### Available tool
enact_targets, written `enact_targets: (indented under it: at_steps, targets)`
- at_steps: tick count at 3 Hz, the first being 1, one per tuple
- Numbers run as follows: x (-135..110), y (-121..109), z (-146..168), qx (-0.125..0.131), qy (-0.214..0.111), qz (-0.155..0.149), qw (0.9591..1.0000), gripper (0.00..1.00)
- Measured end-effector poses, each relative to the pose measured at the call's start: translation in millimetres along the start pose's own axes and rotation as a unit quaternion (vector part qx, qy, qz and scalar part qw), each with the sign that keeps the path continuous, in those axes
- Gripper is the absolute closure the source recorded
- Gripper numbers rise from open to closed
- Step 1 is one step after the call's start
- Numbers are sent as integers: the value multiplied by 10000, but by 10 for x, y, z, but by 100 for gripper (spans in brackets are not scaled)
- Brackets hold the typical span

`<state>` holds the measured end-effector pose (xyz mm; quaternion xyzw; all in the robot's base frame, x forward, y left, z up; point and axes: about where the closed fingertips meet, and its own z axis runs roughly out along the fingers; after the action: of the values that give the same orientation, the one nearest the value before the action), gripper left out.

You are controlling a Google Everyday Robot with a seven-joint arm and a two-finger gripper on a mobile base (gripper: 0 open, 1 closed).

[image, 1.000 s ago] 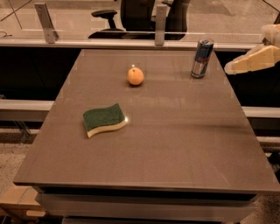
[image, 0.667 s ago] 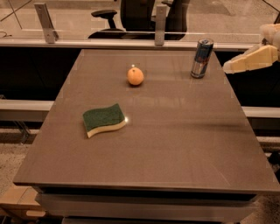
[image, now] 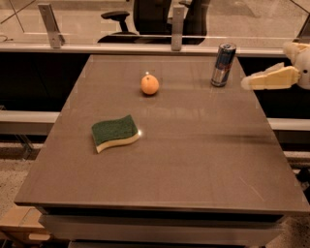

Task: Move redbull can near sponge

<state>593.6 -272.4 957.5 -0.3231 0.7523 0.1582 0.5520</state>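
The gripper (image: 248,83) hangs at the table's (image: 193,160) right edge, its tip pointing left; whether it is released or clenched I cannot tell. Just left of that tip, not touching it, the redbull can (image: 223,65) stands upright. The orange (image: 149,84) sits further left, and the sponge (image: 114,131) lies well beyond, toward the front.

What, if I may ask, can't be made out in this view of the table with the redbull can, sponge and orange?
- Gripper, right of the redbull can, camera view: its arm is cut off by the right edge.
- Redbull can: lettering too small to read.
- Sponge: underside hidden against the table.
- Office chair: top cut off by the upper edge.
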Motion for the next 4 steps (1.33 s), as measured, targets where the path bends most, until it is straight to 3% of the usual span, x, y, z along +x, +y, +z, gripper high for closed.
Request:
enact_targets:
  at_steps: [1, 2, 3, 4]
  targets:
    - [-13, -72, 166, 234, -854, 143, 9960, 0]
    - [-86, -163, 236, 422, -1384, 125, 9894, 0]
    - [-181, -231, 318, 516, -1564, 16, 9863, 0]
    - [-229, -278, 511, 476, -1468, -101, 9880, 0]
